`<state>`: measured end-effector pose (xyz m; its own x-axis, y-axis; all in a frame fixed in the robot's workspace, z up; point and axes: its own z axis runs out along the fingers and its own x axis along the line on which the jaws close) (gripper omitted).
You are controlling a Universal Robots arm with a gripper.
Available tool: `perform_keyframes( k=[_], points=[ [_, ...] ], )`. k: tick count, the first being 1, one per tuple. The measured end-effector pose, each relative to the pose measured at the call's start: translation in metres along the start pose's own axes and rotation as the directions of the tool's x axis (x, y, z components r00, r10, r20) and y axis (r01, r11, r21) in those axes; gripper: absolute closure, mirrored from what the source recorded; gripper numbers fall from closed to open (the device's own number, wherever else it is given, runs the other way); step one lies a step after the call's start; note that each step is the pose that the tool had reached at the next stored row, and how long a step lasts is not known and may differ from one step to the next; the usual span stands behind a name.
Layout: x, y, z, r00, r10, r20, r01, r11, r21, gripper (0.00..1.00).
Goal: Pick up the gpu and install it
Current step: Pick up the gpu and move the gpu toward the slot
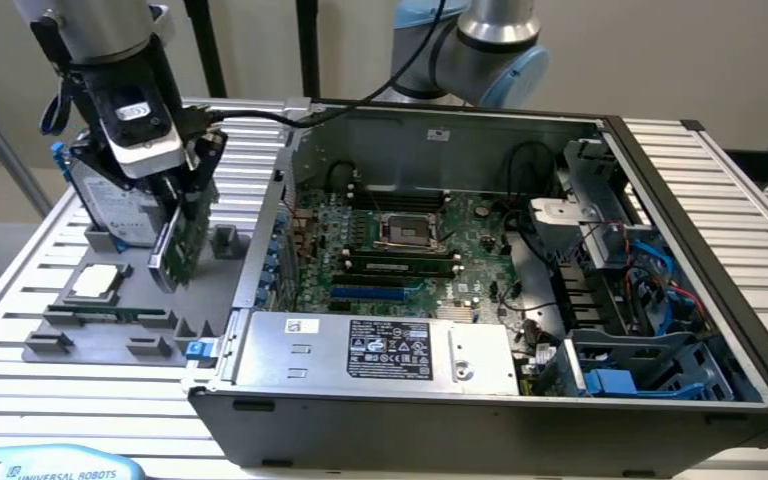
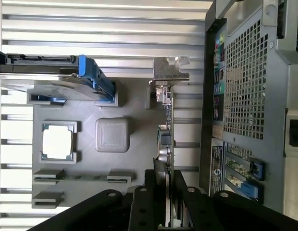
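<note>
My gripper hangs over the grey parts tray at the exterior view's left, shut on the gpu. The card is a thin green board held on edge, lifted a little above the tray. In the wrist view the gpu runs edge-on away from my black fingers, and its silver bracket is at the far end. My gripper clamps the board from both sides. The open computer case with its motherboard lies to the exterior view's right of the card.
A silver hard drive in a blue frame stands on the tray behind my gripper. A CPU chip and a memory stick rest in tray slots. The case's rear wall stands close beside the card. The power supply sits along the case's near edge in the exterior view.
</note>
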<state>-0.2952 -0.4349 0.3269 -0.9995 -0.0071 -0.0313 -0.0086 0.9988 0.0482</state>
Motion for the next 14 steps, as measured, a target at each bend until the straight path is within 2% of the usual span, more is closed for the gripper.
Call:
perform_keyframes(
  k=[4, 8, 14],
  points=[
    [-0.002, 0.0008, -0.0179, 1.0, 0.0, -0.0002, 0.0, 1.0, 0.0001, 0.73],
    [-0.009, 0.0017, -0.0362, 1.0, 0.0, -0.0007, 0.0, 1.0, 0.0, 0.73],
    [-0.029, 0.0028, -0.0627, 1.0, 0.0, -0.0029, 0.0, 1.0, 0.0, 0.73]
  ],
)
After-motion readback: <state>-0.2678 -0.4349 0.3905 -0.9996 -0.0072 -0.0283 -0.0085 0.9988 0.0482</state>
